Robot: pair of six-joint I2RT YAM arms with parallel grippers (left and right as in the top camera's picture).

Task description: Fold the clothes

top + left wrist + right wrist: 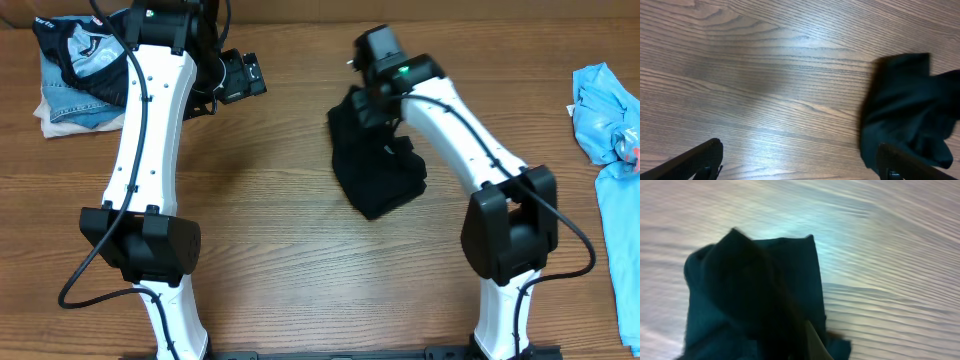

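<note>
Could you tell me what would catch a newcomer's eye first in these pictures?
A crumpled black shirt lies in the middle of the table, with the right gripper shut on its far edge. The left gripper hangs open over bare wood. A pile of clothes sits in the far left corner and a light blue garment lies at the right edge.

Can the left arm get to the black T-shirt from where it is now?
Probably yes. The left claw hangs open over bare table beside the black T-shirt, with nothing between them, though the right claw is shut on it.
</note>
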